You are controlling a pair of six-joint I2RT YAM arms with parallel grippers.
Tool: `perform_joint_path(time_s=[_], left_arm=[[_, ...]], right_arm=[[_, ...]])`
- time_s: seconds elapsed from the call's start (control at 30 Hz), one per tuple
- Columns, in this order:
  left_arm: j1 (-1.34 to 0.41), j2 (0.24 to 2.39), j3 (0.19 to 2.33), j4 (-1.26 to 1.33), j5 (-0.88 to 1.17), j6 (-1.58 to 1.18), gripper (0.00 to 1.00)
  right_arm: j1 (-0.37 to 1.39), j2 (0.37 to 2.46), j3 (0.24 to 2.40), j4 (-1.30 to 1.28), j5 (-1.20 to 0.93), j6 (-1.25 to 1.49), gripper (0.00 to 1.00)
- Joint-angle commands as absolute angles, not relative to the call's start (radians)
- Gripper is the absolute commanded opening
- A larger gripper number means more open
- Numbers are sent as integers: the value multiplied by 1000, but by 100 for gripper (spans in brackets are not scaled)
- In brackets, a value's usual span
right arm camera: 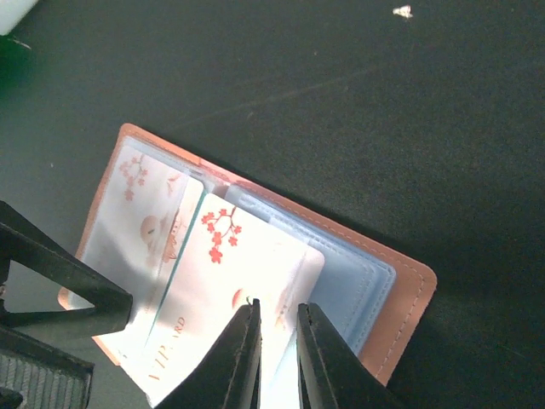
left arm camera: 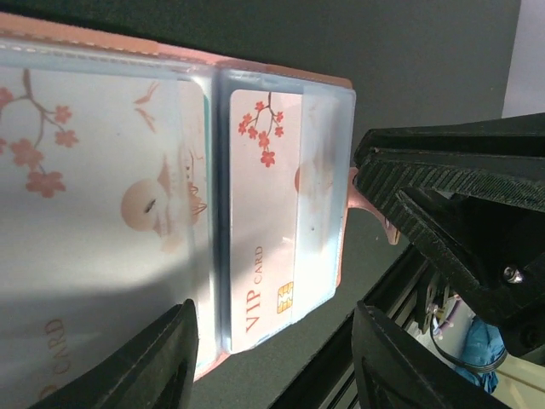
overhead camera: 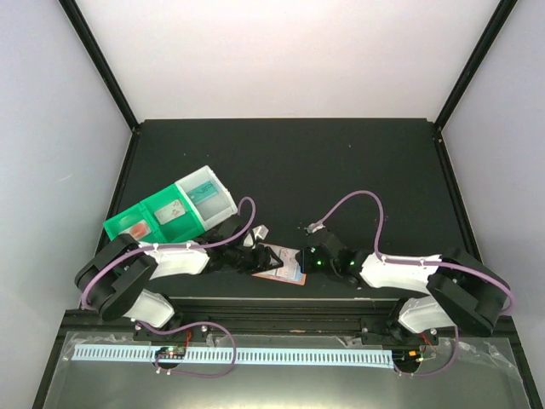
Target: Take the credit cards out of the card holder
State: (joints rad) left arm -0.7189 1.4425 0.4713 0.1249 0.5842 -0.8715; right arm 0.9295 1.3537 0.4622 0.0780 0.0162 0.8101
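The salmon-brown card holder (overhead camera: 285, 266) (right arm camera: 400, 298) lies open near the table's front edge, between both grippers. Its clear sleeves hold pale credit cards with red blossom prints. One marked VIP CARD (left arm camera: 260, 256) (right arm camera: 230, 281) sits in a raised sleeve. A second with a bird drawing (left arm camera: 102, 213) (right arm camera: 145, 221) lies beside it. My left gripper (overhead camera: 254, 258) (left arm camera: 272, 317) is open, its fingers astride the VIP card's chip end without touching it. My right gripper (overhead camera: 305, 260) (right arm camera: 278, 308) is nearly closed, over a card and sleeve of the holder, holding nothing yet.
A green-and-white compartment tray (overhead camera: 170, 213) stands behind the left arm. A small pale object (overhead camera: 317, 226) lies behind the right gripper. The table's black front rail (left arm camera: 383, 341) runs just below the holder. Purple cables loop over both arms.
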Motion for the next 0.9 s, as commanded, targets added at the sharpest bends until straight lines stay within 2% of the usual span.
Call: perform_joint_path(time_s=[0.0, 0.4, 0.53, 0.63, 0.73, 0.87], left_arm=[[-713, 1471, 511, 158, 598, -860, 51], [-715, 1508, 490, 221, 613, -896, 46], [-716, 1519, 485, 248, 624, -910, 40], [-717, 1524, 482, 263, 632, -918, 32], [-717, 1524, 482, 263, 633, -918, 15], [-716, 1518, 480, 259, 639, -914, 2]], right_arm=[[925, 1378, 448, 97, 18, 814, 12], [925, 1436, 428, 101, 20, 817, 10], [925, 1433, 425, 101, 25, 817, 9], [925, 1435, 425, 101, 25, 819, 9], [925, 1436, 421, 103, 24, 820, 9], [925, 1431, 415, 99, 32, 824, 9]])
